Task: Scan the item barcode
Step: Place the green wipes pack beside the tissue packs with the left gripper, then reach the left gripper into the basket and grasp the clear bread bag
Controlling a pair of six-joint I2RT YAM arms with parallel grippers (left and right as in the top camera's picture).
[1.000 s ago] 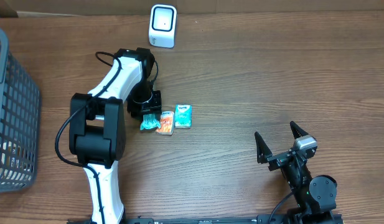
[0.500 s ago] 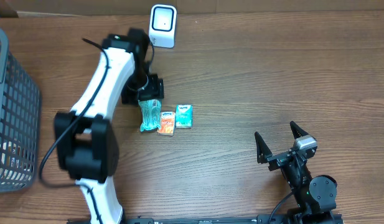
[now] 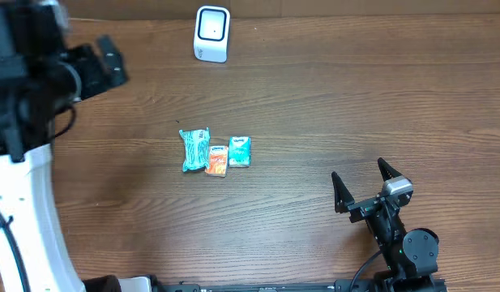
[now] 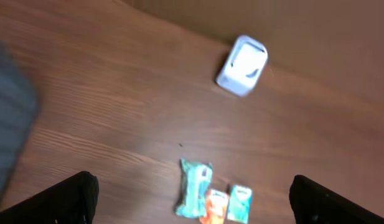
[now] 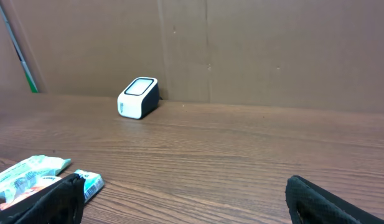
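The left gripper (image 4: 192, 182) hung with its fingers (image 4: 73, 196) spread wide apart and nothing between them. It was high above the wooden table (image 3: 355, 97) and off toward its left side. From overhead, the left arm (image 3: 23, 162) loomed large and blurred along that edge.

Below it, three small packets lay in a short row on the wood, none of them in any grip. The long teal packet (image 3: 195, 149) was at the left end, lying lengthwise away from the robot. Just beside it on the right was the orange packet (image 3: 216, 160), touching it or very nearly so. Next to that lay the small teal packet (image 3: 239, 151). I couldn't tell whether a barcode faced up on any of them, as the print was too small to read.

The white scanner (image 3: 211, 32) stood at the far edge of the table, straight beyond the packets and well apart from them. A brown cardboard wall (image 5: 241, 50) rose behind it.

The right gripper (image 3: 359, 172) sat low over the near right part of the table, well away from the row. Its jaws were parted in a wide V and it held nothing. A grey blur at the left edge of the left wrist view was too smeared to make out.
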